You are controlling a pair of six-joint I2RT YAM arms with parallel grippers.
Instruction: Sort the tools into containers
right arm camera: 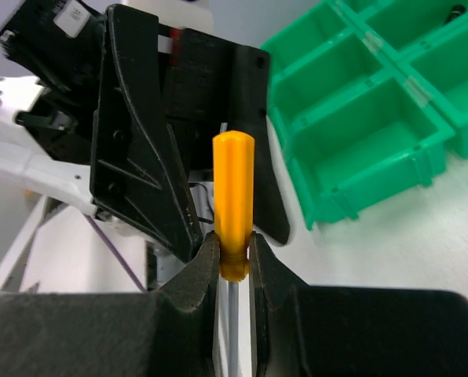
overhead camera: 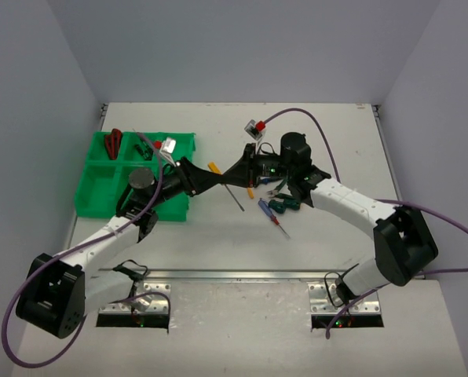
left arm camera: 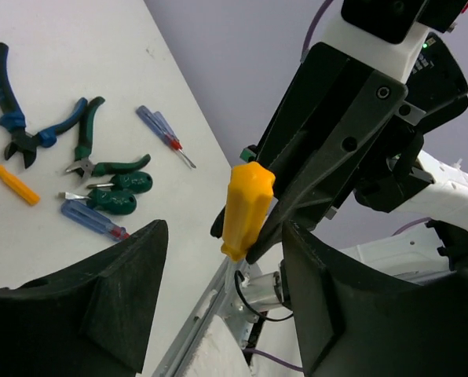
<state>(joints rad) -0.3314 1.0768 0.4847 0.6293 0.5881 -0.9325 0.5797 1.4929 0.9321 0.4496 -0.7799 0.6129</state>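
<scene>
- Our right pincer (right arm camera: 234, 253) is clamped tight on the neck of the yellow screwdriver (right arm camera: 233, 184), which is up off the surface (overhead camera: 218, 251), between the two arms.
- Left pincer (left arm camera: 224, 229) is part open around the handle, gripping nothing yet.
- We'd say close left squarely on the fat handle first, only then loosen right, then head for the green bin (overhead camera: 95, 188).
</scene>
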